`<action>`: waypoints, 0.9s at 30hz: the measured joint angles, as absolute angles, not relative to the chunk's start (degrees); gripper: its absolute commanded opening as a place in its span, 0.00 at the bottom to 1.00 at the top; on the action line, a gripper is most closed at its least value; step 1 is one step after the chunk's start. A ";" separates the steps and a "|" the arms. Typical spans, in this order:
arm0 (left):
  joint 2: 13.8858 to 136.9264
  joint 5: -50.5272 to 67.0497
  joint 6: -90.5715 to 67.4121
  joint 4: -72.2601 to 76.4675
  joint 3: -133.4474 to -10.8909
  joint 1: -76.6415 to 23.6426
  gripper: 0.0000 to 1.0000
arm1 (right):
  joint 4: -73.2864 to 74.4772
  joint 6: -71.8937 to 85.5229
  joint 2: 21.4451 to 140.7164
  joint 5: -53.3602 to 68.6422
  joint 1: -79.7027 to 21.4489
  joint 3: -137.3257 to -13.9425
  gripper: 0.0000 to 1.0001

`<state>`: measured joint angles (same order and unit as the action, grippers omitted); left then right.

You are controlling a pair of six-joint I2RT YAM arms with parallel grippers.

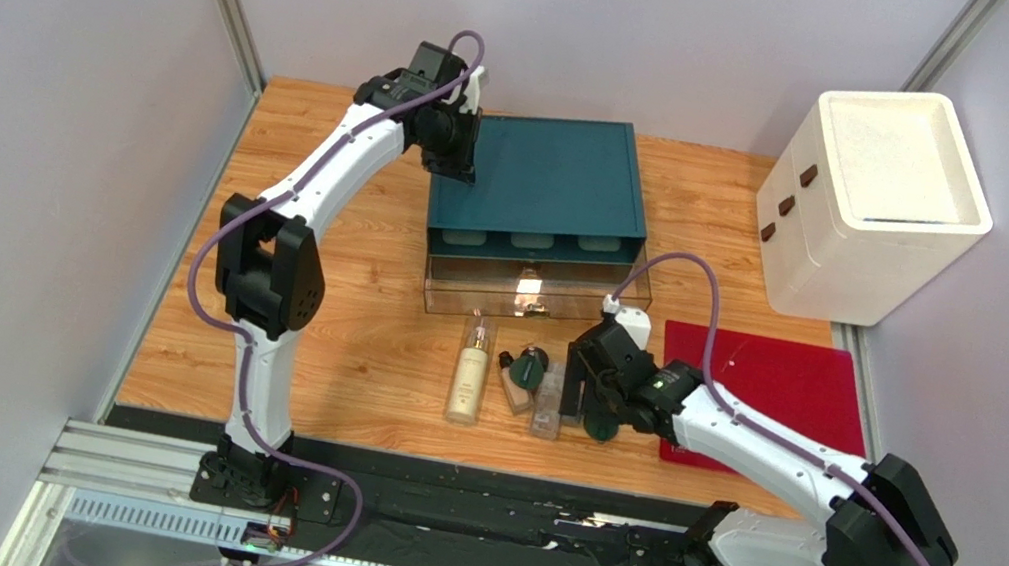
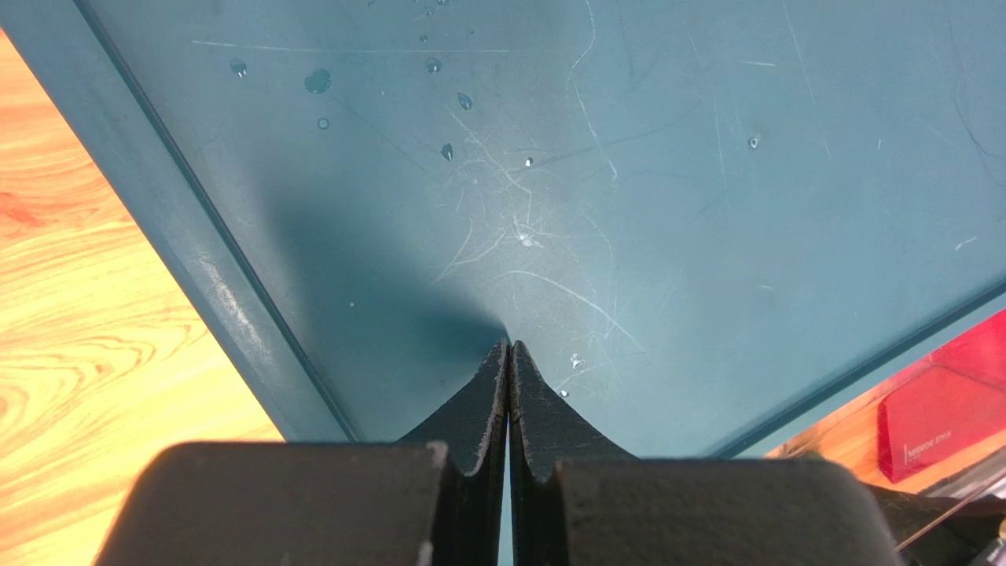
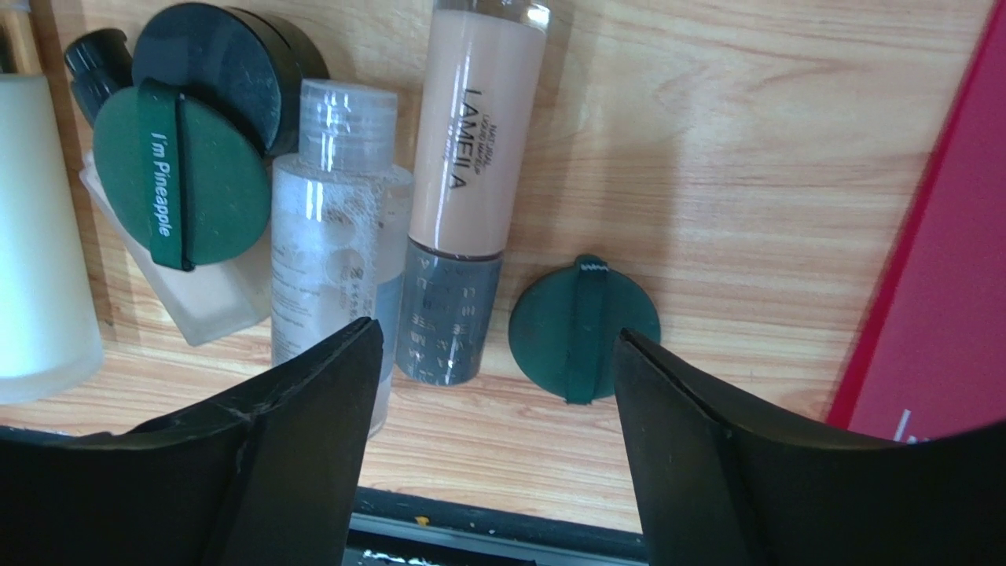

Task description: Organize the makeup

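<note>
The makeup lies in a cluster on the wood in front of the teal box point(image 1: 543, 176). In the right wrist view I see a beige tube point(image 3: 472, 165), a clear bottle point(image 3: 337, 224), a green disc point(image 3: 177, 177) leaning on a black jar point(image 3: 236, 53), and the cream bottle point(image 3: 36, 236) at the left edge. A second green disc point(image 3: 585, 328) lies flat just beyond my right gripper point(image 3: 496, 333), which is open and empty above it. My left gripper point(image 2: 510, 344) is shut, its tips on the teal box's top point(image 2: 614, 177) near the left edge.
A clear drawer point(image 1: 532, 295) stands pulled out at the teal box's front. The red mat point(image 1: 769, 378) lies right of the makeup. A white drawer unit point(image 1: 883, 191) sits at the back right. The black rail point(image 1: 504, 519) runs along the near edge.
</note>
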<state>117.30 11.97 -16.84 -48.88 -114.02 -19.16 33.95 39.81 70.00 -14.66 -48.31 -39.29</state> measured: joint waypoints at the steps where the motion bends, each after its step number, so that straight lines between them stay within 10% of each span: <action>1: 117.16 11.97 -16.69 -48.69 -113.78 -19.16 0.00 | 33.45 40.16 70.37 -14.66 -48.29 -39.29 0.71; 27: 116.55 12.14 -16.14 -47.51 -112.57 -19.16 0.00 | 29.10 41.06 77.69 -16.23 -48.58 -39.31 0.00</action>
<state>116.55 12.14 -16.14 -47.51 -112.57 -19.16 29.10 41.06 77.69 -16.23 -48.58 -39.31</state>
